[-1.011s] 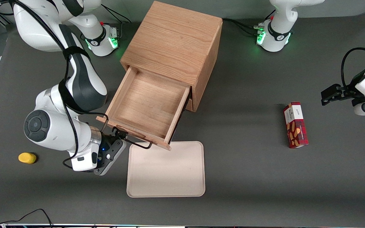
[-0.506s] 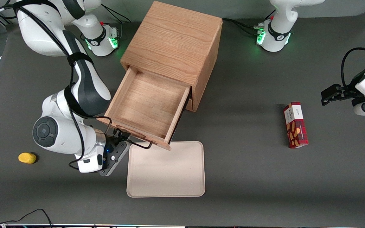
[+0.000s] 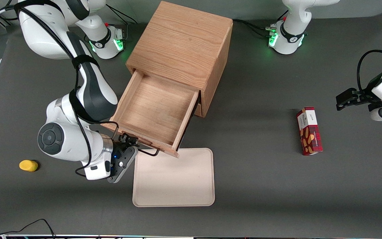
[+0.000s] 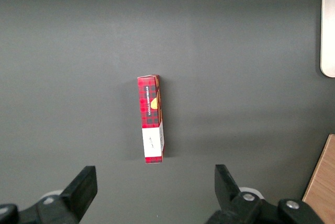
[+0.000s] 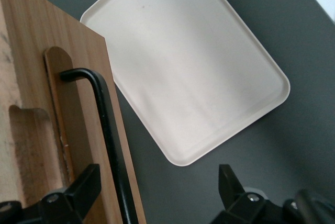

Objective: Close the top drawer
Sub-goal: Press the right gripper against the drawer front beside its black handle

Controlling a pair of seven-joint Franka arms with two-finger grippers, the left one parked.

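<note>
The top drawer [image 3: 154,109] of the wooden cabinet [image 3: 181,43] stands pulled far out, its inside bare. Its thin black wire handle [image 3: 147,153] runs along the wooden strip on the drawer front [image 5: 47,103]. My gripper [image 3: 129,140] is at the drawer front, at the handle's end toward the working arm. In the right wrist view the gripper [image 5: 157,187] is open. The handle [image 5: 107,130] passes between the fingers, close beside one black fingertip [image 5: 88,181], which lies over the drawer front. Nothing is gripped.
A beige tray [image 3: 174,179] lies on the table just in front of the open drawer, nearer the front camera. A small yellow object [image 3: 28,165] sits toward the working arm's end. A red snack box [image 3: 309,131] lies toward the parked arm's end, also seen as the box [image 4: 151,119].
My arm and gripper have shifted a little along the drawer front toward the parked arm's end. The drawer has not visibly moved.
</note>
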